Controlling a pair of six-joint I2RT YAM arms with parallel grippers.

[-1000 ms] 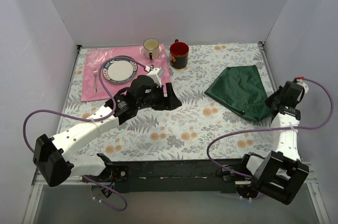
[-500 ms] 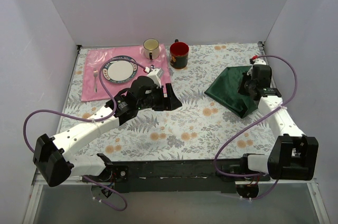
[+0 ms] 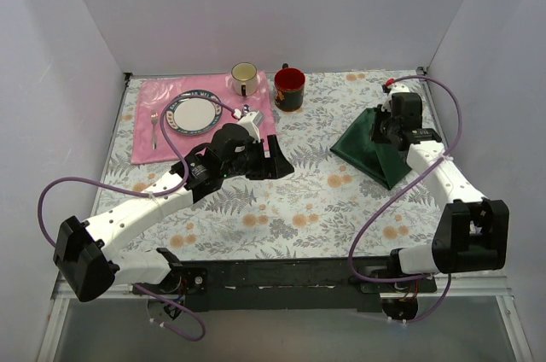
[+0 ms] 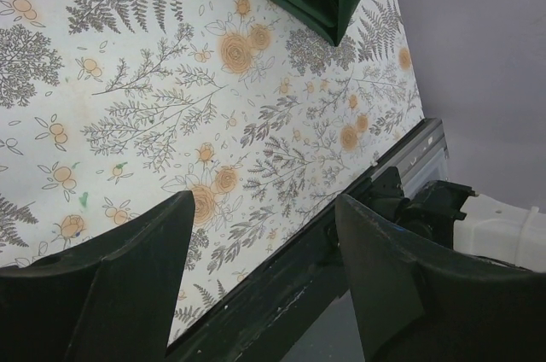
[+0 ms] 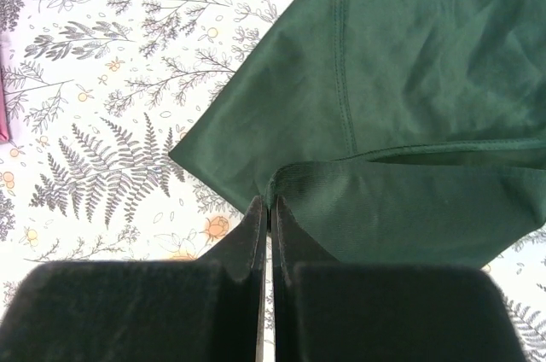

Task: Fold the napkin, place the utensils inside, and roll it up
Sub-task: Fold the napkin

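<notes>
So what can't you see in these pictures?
1. Napkin: top view, the right gripper and its arm cover part; left wrist view, the top edge cuts it off.
2. Black-handled utensils: seen in no view; the left arm hides a patch beside the plate.
3. Small fork: top view, too small to show its prongs.

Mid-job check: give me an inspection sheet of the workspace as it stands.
Surface: floral table, flat.
Job's things: green napkin at the right, one fold pinched up; black-handled utensils: nothing seen.
Clutter: pink placemat holding a plate and small fork, white mug on its far corner; red mug beside it.
Grippers: left gripper open above bare table; right gripper shut on the napkin's fold.
Cables: left cable and right cable, purple, looping loose; no snag seen.
Surroundings: white walls on three sides.
</notes>
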